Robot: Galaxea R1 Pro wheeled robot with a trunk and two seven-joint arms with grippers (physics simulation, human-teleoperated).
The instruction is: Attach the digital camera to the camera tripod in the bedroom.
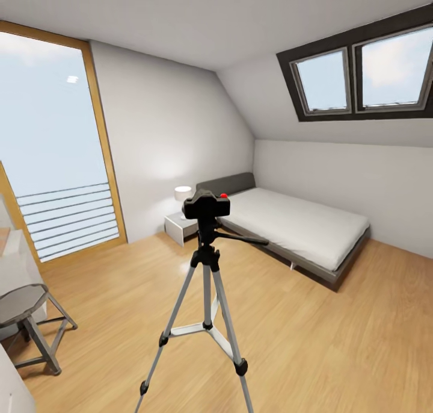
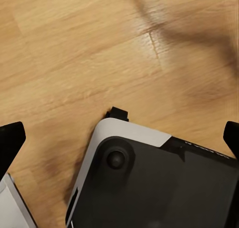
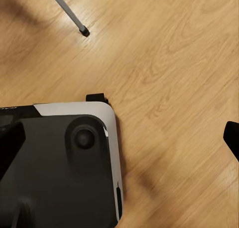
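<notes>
The digital camera sat atop the camera tripod in the bedroom, its red button facing up, with the grey bed behind it and a round metal stool off toward the tall window. The tripod stood on the wood floor with its three silver legs spread and its pan handle reaching toward the bed. Both wrist cameras looked down at the floor and the robot's base; the left gripper and right gripper each had their dark fingers spread wide, holding nothing. One tripod foot showed near the right arm. The camera looked small, rigid and light, its casing likely smooth and breakable if dropped; a pinch across its boxy sides seemed the safest hold, since the slender tripod would probably tip under a sideways push.
</notes>
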